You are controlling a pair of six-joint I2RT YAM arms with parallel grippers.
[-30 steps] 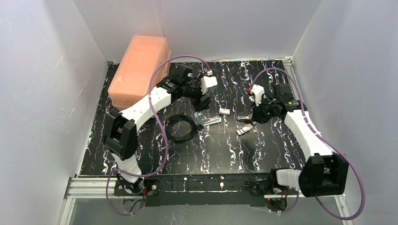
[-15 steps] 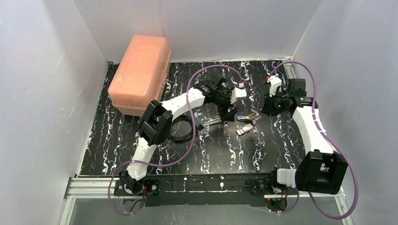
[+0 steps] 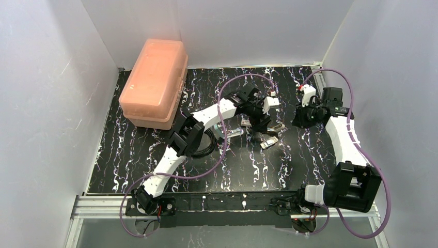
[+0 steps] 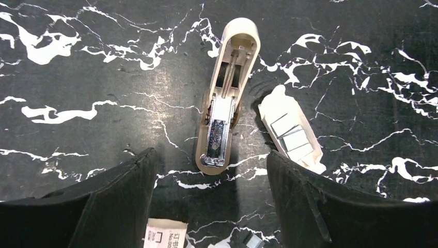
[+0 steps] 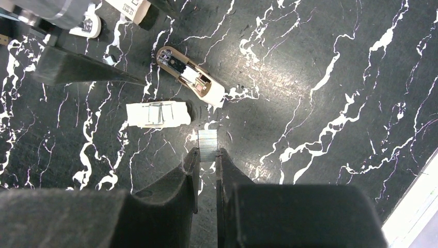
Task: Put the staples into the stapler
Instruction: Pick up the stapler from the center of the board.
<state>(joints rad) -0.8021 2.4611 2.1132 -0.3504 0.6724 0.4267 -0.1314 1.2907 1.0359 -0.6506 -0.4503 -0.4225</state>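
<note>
Near the middle of the counter point(image 3: 134, 155), the stapler point(image 4: 224, 103) lies open under my spread left tool point(image 4: 209, 160). My right tool point(image 5: 206, 155) pinches the staples point(image 5: 207, 140) by one end; light and brittle, I judge, so grip gently.

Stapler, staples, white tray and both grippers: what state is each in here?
stapler: open, channel exposed, lying on table
staples: strip pinched in right gripper
white tray: beside stapler, strips inside
left gripper: open above stapler
right gripper: shut on staples
</note>
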